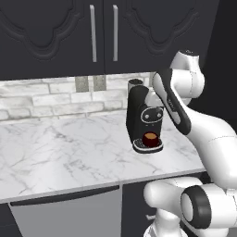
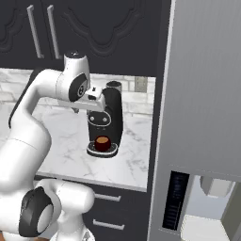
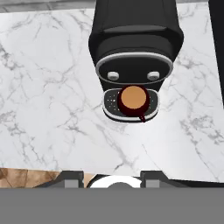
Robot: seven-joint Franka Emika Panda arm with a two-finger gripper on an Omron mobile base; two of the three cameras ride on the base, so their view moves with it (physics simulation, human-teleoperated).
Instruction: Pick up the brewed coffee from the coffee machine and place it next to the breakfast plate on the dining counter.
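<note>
Mug [image 3: 134, 100] on drip base of coffee machine [image 3: 134, 48], machine on marble worktop [image 3: 48, 100] below cabinets [image 1: 92, 32].
</note>
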